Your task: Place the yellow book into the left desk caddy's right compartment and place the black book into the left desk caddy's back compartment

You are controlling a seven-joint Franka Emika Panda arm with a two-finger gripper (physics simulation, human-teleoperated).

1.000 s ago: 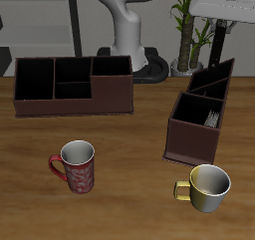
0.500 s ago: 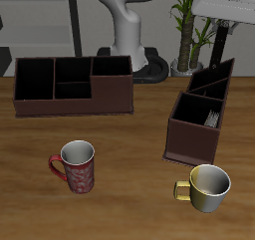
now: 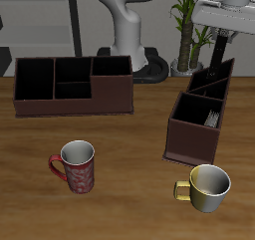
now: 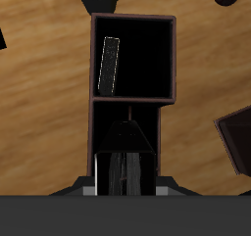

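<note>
The left desk caddy (image 3: 189, 140) is a dark reddish-brown box, also seen from above in the wrist view (image 4: 90, 73). The yellow book (image 3: 211, 117) stands inside its squarish right compartment (image 3: 196, 112), near one wall (image 4: 111, 64). My gripper (image 3: 219, 33) hangs above the caddy's slanted back partitions, shut on the black book (image 3: 218, 51). In the wrist view the black book (image 4: 123, 167) shows pale page edges between my fingers, over the back compartment (image 4: 125, 122).
A long dark caddy (image 3: 70, 85) stands broadside farther back. A red patterned mug (image 3: 78, 166) and a brass-coloured mug (image 3: 207, 187) stand near the table's front edge. The robot base (image 3: 129, 35) and a potted plant (image 3: 186, 25) are behind.
My gripper with the black book has moved down towards the caddy's back end. Nothing else has moved.
</note>
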